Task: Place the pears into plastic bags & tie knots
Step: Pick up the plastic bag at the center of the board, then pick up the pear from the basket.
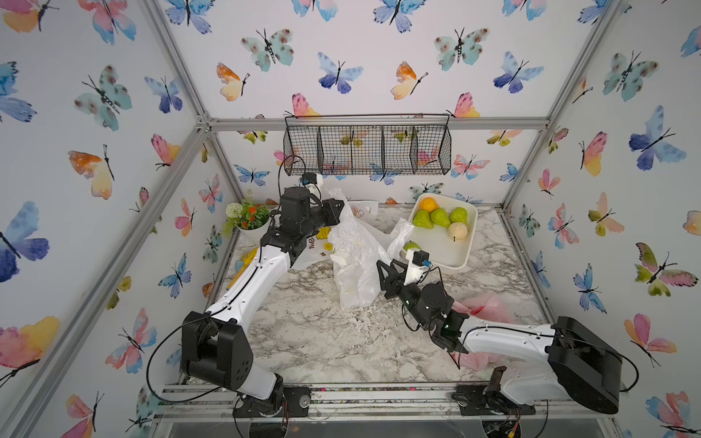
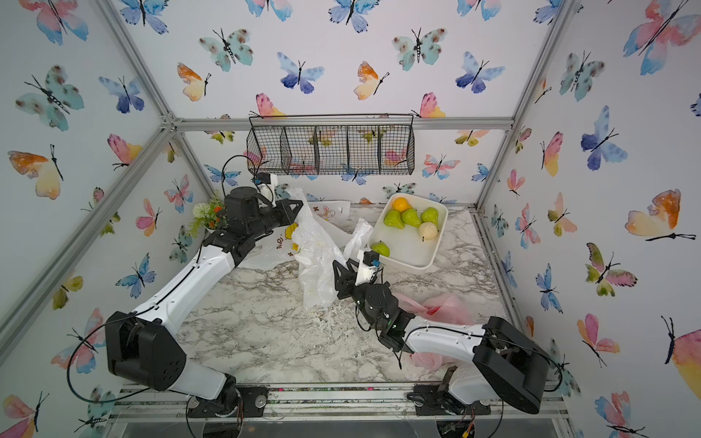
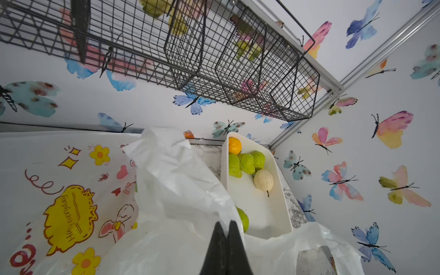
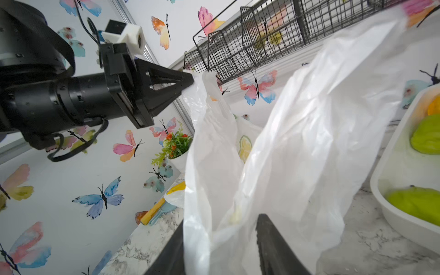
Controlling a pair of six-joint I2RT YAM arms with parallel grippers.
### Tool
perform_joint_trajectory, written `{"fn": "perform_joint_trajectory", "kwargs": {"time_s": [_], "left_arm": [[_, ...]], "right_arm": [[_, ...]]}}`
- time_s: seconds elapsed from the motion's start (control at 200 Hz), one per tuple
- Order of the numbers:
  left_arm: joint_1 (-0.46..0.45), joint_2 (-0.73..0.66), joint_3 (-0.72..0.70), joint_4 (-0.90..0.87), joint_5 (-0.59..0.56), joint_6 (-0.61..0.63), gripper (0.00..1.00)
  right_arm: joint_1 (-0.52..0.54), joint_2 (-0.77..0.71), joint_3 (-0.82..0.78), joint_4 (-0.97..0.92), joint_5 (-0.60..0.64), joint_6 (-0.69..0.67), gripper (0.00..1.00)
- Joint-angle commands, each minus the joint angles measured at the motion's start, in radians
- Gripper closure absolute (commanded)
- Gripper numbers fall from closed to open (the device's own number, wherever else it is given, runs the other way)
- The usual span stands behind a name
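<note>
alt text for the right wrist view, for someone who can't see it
The left gripper is shut on the top edge of a translucent white lemon-print bag, holding it up. The right gripper stands open lower down, film between its jaws. A white tray with green pears sits beside the bag.

Quick count, all rel. to the white tray (image 1: 444,255) (1 of those). Pears: 5 total, all inside it. That's 4 green pears (image 1: 440,217), w/ 3 bunched at its far end and 1 alone at its near corner, + 1 cream pear (image 1: 458,230). Also 1 orange fruit (image 1: 428,204) in there. Bags: 3, i.e. lemon-print bag (image 1: 354,261) just beside the tray, doodle bag (image 3: 47,152) beyond that, pink bag (image 2: 444,307) on the tray's near side. 1 wire basket (image 1: 368,151) up on the wall behind it, 1 potted plant (image 1: 248,216) well apart.
</note>
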Motion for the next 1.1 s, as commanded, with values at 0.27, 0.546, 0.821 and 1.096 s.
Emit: {"fn": "perform_joint_trajectory", "kwargs": {"time_s": [0.27, 0.546, 0.821, 1.096], "left_arm": [[0.050, -0.045, 0.066, -0.062, 0.331, 0.257, 1.00], [0.046, -0.095, 0.082, -0.084, 0.508, 0.264, 1.00], [0.028, -0.162, 0.022, -0.084, 0.633, 0.299, 1.00], [0.035, -0.159, -0.037, -0.092, 0.627, 0.313, 1.00]], "right_arm": [[-0.448, -0.169, 0.296, -0.888, -0.438, 0.011, 0.37], [-0.799, 0.068, 0.602, -1.232, -0.480, 0.053, 0.33], [-0.807, 0.486, 0.896, -1.282, -0.640, -0.012, 0.25], [-0.722, 0.700, 1.001, -1.321, -0.635, -0.079, 0.20]]}}
